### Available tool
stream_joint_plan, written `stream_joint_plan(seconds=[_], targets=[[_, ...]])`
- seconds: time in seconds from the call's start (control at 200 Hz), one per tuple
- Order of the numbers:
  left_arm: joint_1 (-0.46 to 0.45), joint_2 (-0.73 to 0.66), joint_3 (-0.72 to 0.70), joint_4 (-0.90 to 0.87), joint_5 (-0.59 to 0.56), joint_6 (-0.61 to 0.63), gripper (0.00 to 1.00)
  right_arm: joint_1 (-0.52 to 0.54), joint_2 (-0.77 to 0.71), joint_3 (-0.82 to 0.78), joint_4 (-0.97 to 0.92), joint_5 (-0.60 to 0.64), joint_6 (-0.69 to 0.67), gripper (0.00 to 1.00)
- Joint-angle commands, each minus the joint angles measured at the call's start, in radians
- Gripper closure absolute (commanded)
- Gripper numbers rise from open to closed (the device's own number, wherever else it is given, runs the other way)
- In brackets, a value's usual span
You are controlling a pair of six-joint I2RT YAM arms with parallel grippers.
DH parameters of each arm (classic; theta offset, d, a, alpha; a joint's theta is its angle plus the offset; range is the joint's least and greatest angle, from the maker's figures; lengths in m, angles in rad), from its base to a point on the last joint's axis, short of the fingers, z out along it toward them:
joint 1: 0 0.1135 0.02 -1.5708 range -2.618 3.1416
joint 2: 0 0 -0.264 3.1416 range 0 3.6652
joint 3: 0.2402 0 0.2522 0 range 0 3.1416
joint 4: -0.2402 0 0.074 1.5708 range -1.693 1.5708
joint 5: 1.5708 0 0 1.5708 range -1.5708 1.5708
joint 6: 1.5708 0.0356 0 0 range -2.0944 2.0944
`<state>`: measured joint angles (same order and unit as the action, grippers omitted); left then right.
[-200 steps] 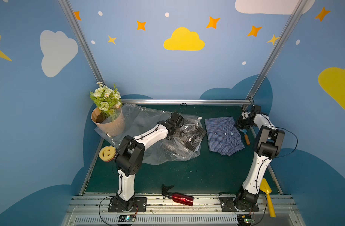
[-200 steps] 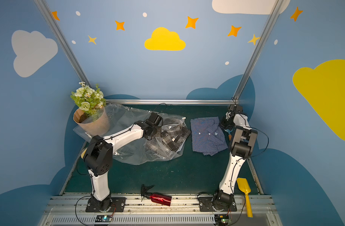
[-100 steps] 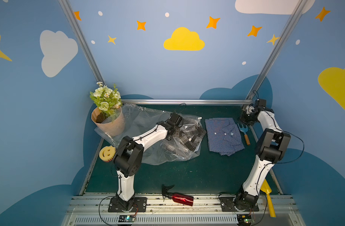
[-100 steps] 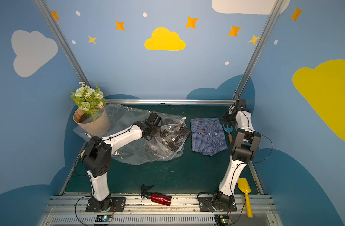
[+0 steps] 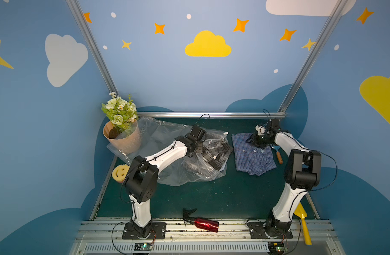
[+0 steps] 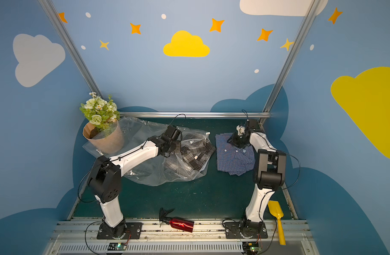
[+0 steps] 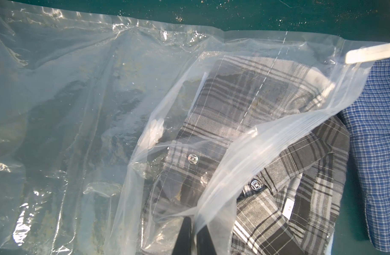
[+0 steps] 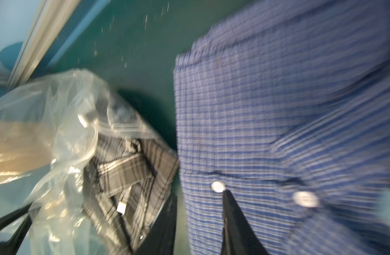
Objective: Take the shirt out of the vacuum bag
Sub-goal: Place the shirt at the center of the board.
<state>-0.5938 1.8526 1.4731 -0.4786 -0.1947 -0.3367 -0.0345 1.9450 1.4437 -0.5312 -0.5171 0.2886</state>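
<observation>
Now: worktop (image 5: 211,198) carries the vacuum bag (image 5: 178,178), its mouth facing a blue shirt (image 5: 253,159) lying outside. Grey plaid shirt (image 7: 311,176) sits half out of that mouth. Left gripper (image 7: 193,227) is pinched tight on the upper film; best hold it lifted. Right gripper (image 8: 200,194), jaws part-spread and empty, should take the exposed plaid and pull straight away.

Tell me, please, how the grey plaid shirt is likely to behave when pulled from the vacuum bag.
Probably floppy: the grey plaid shirt lies creased and folded, so it should drape. It may drag the thin, crinkled vacuum bag along, lying partly inside its mouth.
</observation>
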Motion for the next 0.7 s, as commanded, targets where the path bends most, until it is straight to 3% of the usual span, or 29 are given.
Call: stream_joint_plan(seconds=[0.0,0.285,0.696], targets=[[0.009,-0.039,0.001,-0.035,-0.031,0.005,0.92,-0.002,0.026,-0.021,0.091,-0.074,0.051,0.69],[-0.001,-0.05,0.006,-0.045,-0.034,0.001,0.91,0.007,0.152,0.044,-0.003,0.04,0.022,0.71],[-0.012,-0.05,0.007,-0.057,-0.056,-0.008,0.91,0.011,0.265,0.188,-0.082,0.072,-0.055,0.71]])
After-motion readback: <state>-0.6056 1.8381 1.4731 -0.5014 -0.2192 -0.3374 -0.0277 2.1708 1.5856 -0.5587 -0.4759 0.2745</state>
